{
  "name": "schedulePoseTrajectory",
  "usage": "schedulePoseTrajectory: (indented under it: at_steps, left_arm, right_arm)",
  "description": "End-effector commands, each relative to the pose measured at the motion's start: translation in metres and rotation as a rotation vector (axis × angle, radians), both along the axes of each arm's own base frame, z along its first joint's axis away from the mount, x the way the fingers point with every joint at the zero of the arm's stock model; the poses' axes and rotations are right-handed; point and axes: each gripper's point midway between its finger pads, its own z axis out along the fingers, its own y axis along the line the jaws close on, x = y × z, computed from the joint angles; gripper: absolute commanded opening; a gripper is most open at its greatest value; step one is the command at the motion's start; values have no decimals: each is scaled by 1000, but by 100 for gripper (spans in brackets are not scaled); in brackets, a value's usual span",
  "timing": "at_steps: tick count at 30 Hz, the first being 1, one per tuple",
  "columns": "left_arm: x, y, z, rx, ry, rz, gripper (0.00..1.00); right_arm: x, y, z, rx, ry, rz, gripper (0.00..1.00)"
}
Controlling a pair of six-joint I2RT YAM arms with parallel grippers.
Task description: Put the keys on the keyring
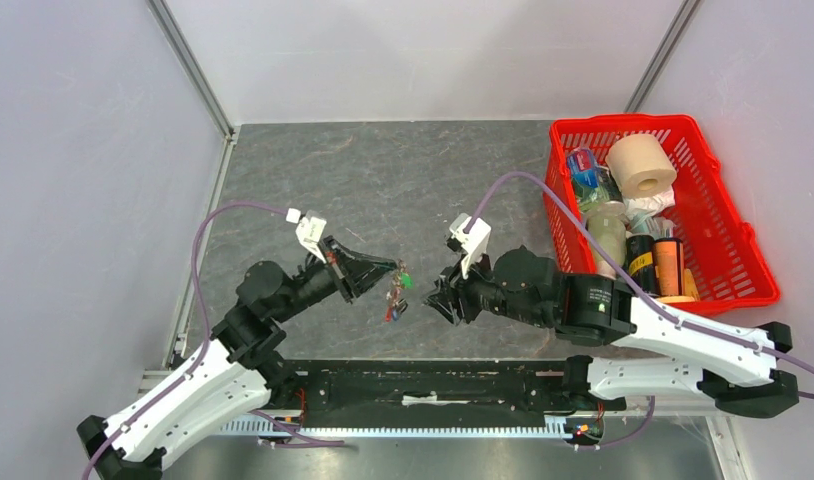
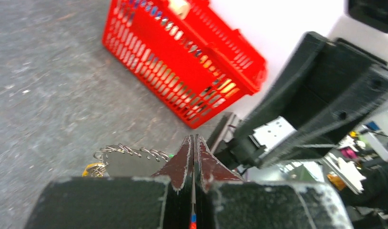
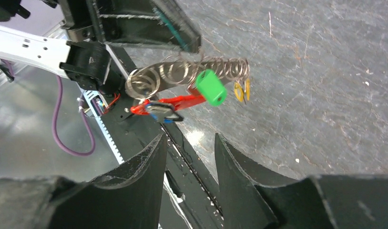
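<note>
Figure: a red basket (image 1: 728, 235) stands at the right edge of the grey counter (image 1: 383, 180), well apart from the left arm, and holds a paper roll (image 1: 641, 165) and several bottles (image 1: 643, 258). In the top view the keys (image 1: 396, 297) are a small tangle whose single pieces cannot be told apart. In the left wrist view that arm's own fingers (image 2: 180, 164) hide all but a few silver coils and one brass piece. The keyring (image 3: 149, 81), silver coils with a red fob (image 3: 175, 101), hangs clear of the counter from the left gripper (image 1: 393, 267), whose jaws are pressed together on its upper coils. A green-headed key (image 3: 211, 87) and brass keys (image 3: 242, 90) dangle from it. The right gripper (image 3: 187, 143), jaws apart and holding nothing, faces the bunch from just beside it.
</note>
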Motion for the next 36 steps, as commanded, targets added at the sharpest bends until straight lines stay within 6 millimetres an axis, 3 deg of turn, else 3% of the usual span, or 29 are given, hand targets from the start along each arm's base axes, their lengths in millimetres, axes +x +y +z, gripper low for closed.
schedulePoseTrajectory:
  at_steps: [1, 9, 15, 24, 28, 30, 31, 33, 36]
  left_arm:
    - [39, 7, -5, 87, -25, 179, 2]
    - [86, -23, -65, 209, 61, 232, 2]
    - [123, -27, -110, 374, 114, 335, 2]
    - [149, -63, -189, 531, 274, 286, 4]
    - [152, -74, -201, 544, 294, 247, 28]
    - [152, -78, -196, 543, 282, 230, 64]
    - [153, -78, -191, 539, 272, 229, 74]
    - [154, -81, -176, 531, 249, 220, 81]
    - [152, -82, -143, 518, 198, 200, 83]
  right_arm:
    - [5, -8, -4, 17, 8, -60, 49]
    - [4, -14, -25, 2, 30, -78, 50]
    - [2, -23, -37, -4, 44, -93, 51]
    - [0, -36, -46, 7, 53, -110, 56]
    - [0, -42, -48, -5, 58, -129, 59]
    - [2, -45, -50, -13, 56, -142, 62]
    - [3, -46, -50, -14, 54, -147, 63]
    - [5, -47, -48, -14, 48, -159, 66]
    - [9, -49, -45, -18, 36, -178, 70]
